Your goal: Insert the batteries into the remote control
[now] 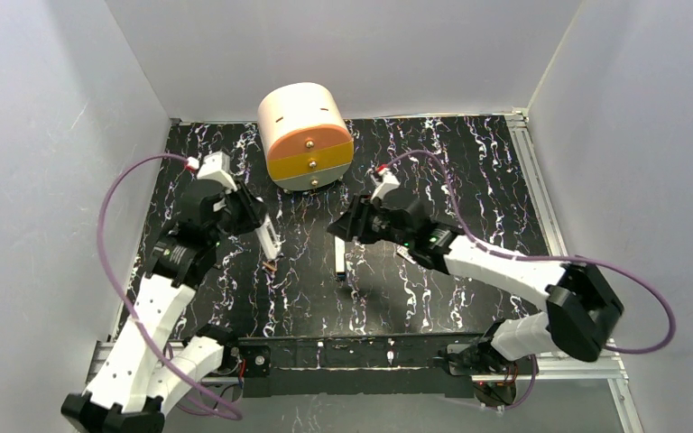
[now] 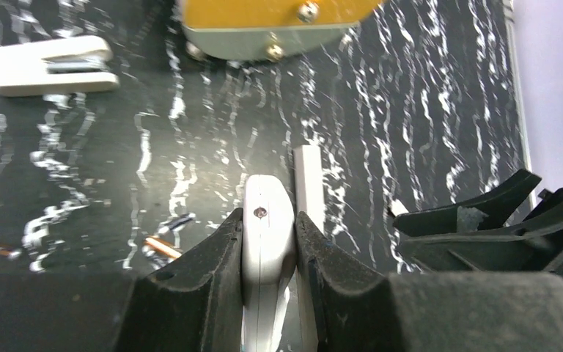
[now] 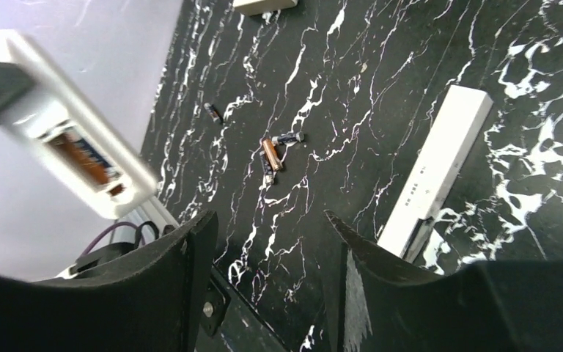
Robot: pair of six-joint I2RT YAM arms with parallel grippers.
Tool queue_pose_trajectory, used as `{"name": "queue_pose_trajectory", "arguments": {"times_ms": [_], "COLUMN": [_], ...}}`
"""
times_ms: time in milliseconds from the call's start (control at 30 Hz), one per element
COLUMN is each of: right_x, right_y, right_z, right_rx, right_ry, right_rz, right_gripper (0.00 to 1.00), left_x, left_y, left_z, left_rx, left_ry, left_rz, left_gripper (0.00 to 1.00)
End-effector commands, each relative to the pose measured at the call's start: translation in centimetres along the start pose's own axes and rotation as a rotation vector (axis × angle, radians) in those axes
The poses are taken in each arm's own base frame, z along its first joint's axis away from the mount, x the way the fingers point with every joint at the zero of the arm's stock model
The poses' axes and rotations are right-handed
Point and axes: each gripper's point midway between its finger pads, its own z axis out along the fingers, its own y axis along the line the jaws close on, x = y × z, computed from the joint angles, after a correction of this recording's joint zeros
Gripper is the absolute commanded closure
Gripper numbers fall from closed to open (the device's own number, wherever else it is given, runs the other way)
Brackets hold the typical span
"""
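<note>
The remote control (image 2: pixel 267 238) hangs above the mat (image 1: pixel 433 180), left of centre, with the left gripper (image 2: pixel 268 217) clamped tight on its two long edges. Its battery compartment (image 3: pixel 81 158) faces the right arm with the cover off, and one cell appears seated inside. Whether a second slot is free is too blurred to tell. The loose batteries (image 3: pixel 270 154) lie on the mat just below and near the remote. The right gripper (image 3: pixel 270 214) hovers to the right of them with its jaws well apart and nothing between them.

The step in hand is judged to be fetching the next cell. To do it well:

- Pick the coppery cell, since its neighbours touch it.
- Bring your fingers down across its width, not along it.
- Close only once both pads flank that one cell.
- Keep your left grip unmoved so the compartment stays presented.
- Seat the cell with its poles matching the slot.

Count:

- One remote.
- One cell in the compartment.
- A cluster on the mat that reads as three cells, with one more lying apart. They are small, so treat this number as uncertain.
- One white bar (image 3: pixel 440 172), right of the cluster.
- One white wedge-shaped piece (image 2: pixel 48 66).
- One drawer unit (image 1: pixel 307 135) at the far edge.
- Two grippers.
</note>
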Motion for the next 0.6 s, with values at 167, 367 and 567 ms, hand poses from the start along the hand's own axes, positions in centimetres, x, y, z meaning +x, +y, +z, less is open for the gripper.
{"name": "queue_pose_trajectory", "arguments": {"times_ms": [167,367,567], "right_x": [3.5,6.3,8.5], "right_y": [1.5,1.3,1.1], "right_z": [6.8,11.0,13.9], "right_rx": [0.203,0.407,0.533], "right_ry": [0.054,0.080,0.045], "right_rz": [-0.104,-0.060,0.013], "right_gripper": [0.41,0.40,0.40], "left_x": [-3.7,-5.1,-5.4], "left_y": [4.4,4.9,4.4], "left_z": [-5.9,-8.9,-10.4], "left_rx": [-0.219,-0.236,-0.191], "left_ry": [-0.233,-0.339,-0.378], "left_rz": [0.089,0.123,0.162], "left_gripper": [1.00,1.00,1.00]}}
